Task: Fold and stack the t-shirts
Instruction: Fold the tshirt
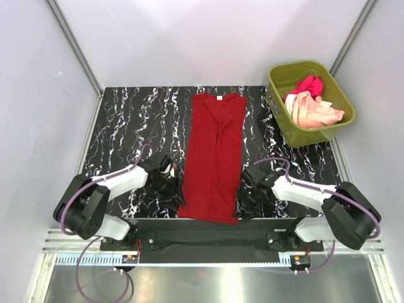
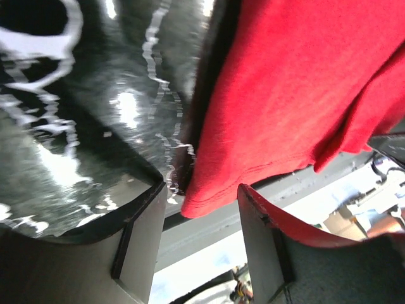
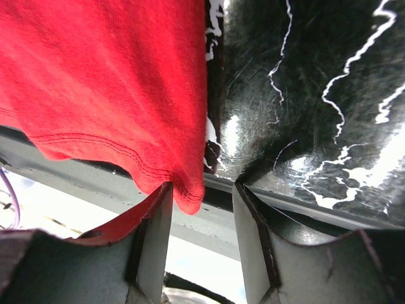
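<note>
A deep red cloth t-shirt (image 1: 213, 158) is lying flat in the centre of the top view. It is folded into a long narrow strip, with its collar toward the top of the frame and its hem toward the bottom. It is resting on a black, white-veined marble-pattern table (image 1: 126, 126), and its hem is reaching the table's lower edge.

An olive-green rectangular plastic tub (image 1: 304, 136) is sitting in the upper right of that view, well apart from the strip. It is holding a crumpled magenta-pink cloth t-shirt (image 1: 309, 84) toward its far side and a crumpled pale peach cloth t-shirt (image 1: 314, 111) just beside it; the two are touching.

The left gripper (image 1: 172, 189) is sitting low at the lower left corner of the red strip, and the right gripper (image 1: 247, 201) is sitting low at the lower right corner.

In the left wrist view, the two dark fingers (image 2: 136, 247) are standing spread at the bottom of the frame. The stitched hem corner of the red shirt is hanging in the gap between their tips, with nothing pinched.

In the right wrist view, the fingers (image 3: 254, 253) are likewise standing apart. The red hem corner is dipping into the gap close against the finger on the left of the frame, and the jaws are not pressing on it. The glossy table is filling the upper right of that frame.
</note>
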Robot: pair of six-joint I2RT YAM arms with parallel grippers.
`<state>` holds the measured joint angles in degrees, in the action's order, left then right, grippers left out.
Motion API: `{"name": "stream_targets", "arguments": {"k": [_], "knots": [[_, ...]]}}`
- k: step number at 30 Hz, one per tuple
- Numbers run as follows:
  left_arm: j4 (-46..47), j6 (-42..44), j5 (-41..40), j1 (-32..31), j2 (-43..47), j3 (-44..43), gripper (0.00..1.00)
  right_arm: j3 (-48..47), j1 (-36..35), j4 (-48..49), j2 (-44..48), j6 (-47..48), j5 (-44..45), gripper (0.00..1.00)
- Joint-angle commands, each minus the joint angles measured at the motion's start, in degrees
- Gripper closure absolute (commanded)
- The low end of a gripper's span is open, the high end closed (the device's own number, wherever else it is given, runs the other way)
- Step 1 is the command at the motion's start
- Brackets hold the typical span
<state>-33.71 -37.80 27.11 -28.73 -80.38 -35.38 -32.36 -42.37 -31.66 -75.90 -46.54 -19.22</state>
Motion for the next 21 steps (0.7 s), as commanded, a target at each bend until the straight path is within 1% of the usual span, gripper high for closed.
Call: {"name": "stream_targets", "arguments": {"k": [1,6,12,16,17,19,20,21], "knots": [[2.8,1.1,0.9,-1.4,-2.0,0.8,0.45,1.5,-0.1,3.4,-0.5,-0.7,-1.8,0.5],[2.5,0.5,0.0,-2.6,-2.3,1.3,0.48,2.2,-0.2,4.1,0.2,-1.2,-2.0,0.53],[0.1,-0.3,-4.0,-4.1,-2.5,0.8,0.51,2.7,-0.2,4.7,0.8,-1.3,-2.6,0.53],[-1.3,-0.5,-6.1,-4.3,-3.5,0.6,0.58,2.7,-0.2,5.6,0.2,-1.3,-2.6,0.54],[-1.4,-0.6,-6.3,-4.3,-3.6,0.6,0.61,2.6,-0.2,5.7,-0.1,-1.3,-2.7,0.55],[-1.9,-0.9,-6.8,-4.4,-3.6,0.7,0.67,2.2,-0.2,5.3,-0.3,-1.1,-2.6,0.63],[-2.1,-1.1,-7.2,-4.5,-3.6,0.7,0.78,2.2,-0.2,4.8,0.1,-1.2,-2.2,0.67],[-2.2,-1.7,-7.7,-4.6,-3.5,0.7,0.84,2.3,-0.2,4.3,0.6,-1.4,-1.6,0.72]]}}
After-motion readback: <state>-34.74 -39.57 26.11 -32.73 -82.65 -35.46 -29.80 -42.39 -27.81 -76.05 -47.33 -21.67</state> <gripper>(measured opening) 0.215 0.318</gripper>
